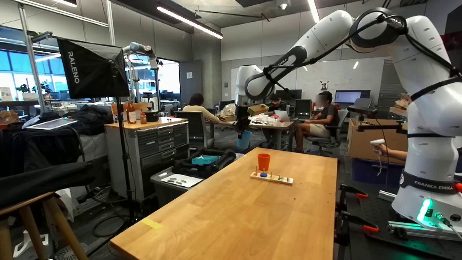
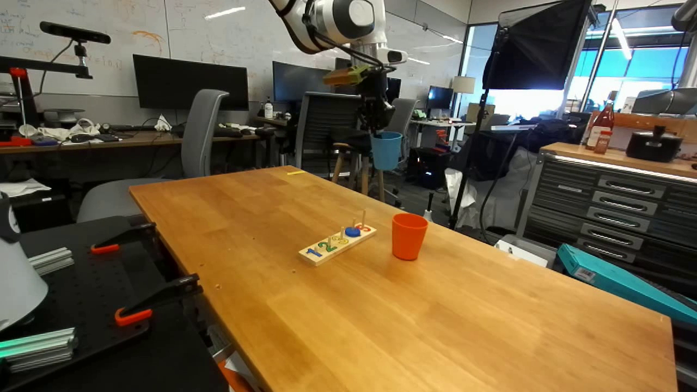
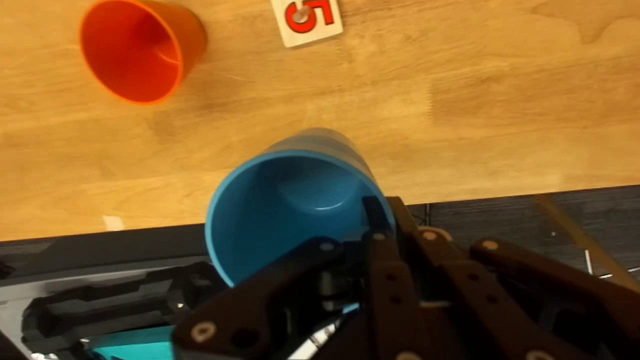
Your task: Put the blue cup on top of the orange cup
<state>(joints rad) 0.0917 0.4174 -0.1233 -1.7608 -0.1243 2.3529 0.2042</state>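
Note:
The blue cup (image 1: 244,140) hangs from my gripper (image 1: 241,134) in the air near the table's edge, higher than the orange cup (image 1: 264,162). The blue cup (image 2: 387,151) and the orange cup (image 2: 409,237) show in both exterior views. In the wrist view my gripper (image 3: 389,212) is shut on the wall of the blue cup (image 3: 285,210), one fingertip inside and one outside. The blue cup's mouth faces up, slightly tilted. The orange cup (image 3: 137,55) stands upright on the table, mouth up and empty, apart from the blue cup.
A wooden number board with pegs and a blue ring (image 2: 337,244) lies beside the orange cup on the wooden table (image 1: 245,216). A grey bin with a black case (image 1: 202,162) stands past the table's edge. Clamps (image 2: 158,299) sit along the robot's side.

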